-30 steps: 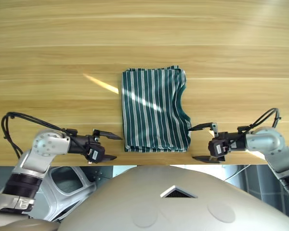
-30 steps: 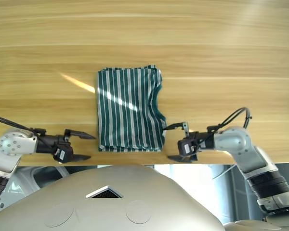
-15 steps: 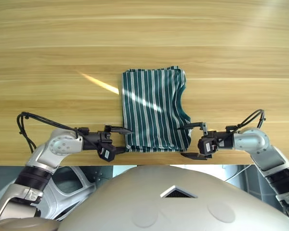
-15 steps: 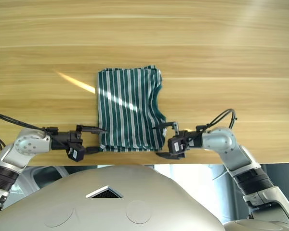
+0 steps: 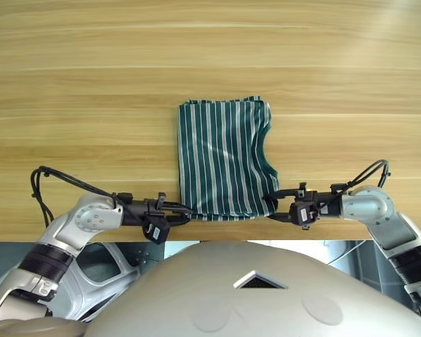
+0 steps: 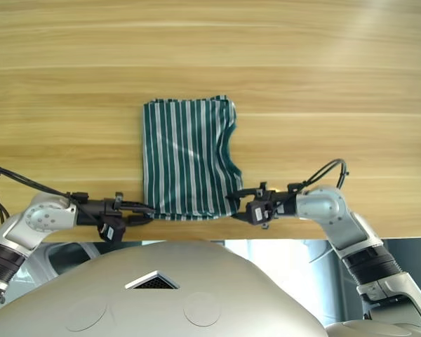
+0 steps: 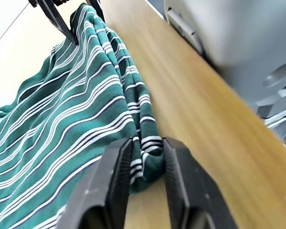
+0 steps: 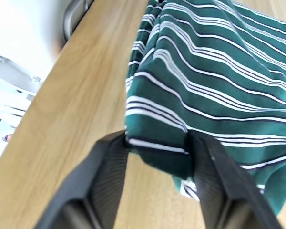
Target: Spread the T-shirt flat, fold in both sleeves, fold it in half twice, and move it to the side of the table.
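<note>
T-shirt (image 5: 224, 158), green with white stripes, folded to an upright rectangle, flat on the wooden table (image 5: 91, 70) at centre of frame in the head views. Neckline curve along its right edge. Lower edge close to the table's near edge at bottom of frame. Upper edge above mid-frame, well apart from both arms.

Clamped at the lower-left corner by the left gripper (image 5: 186, 209), reaching in from lower left, jaws pinched tight on the cloth. Straddled at the lower-right corner by the right gripper (image 5: 272, 207), reaching in from lower right, jaws still closing on fabric. Both grippers low at table level, pointing toward each other across the shirt's bottom edge.

In left wrist view, folded layers bunched between the two black fingers (image 7: 112, 171), touching both, wood just beside. In right wrist view, striped corner between the still-closing fingers (image 8: 109, 167), hem layers stacked in the gap.

Rest of the shirt smooth and flat on the wood. Wood grain running left to right.
</note>
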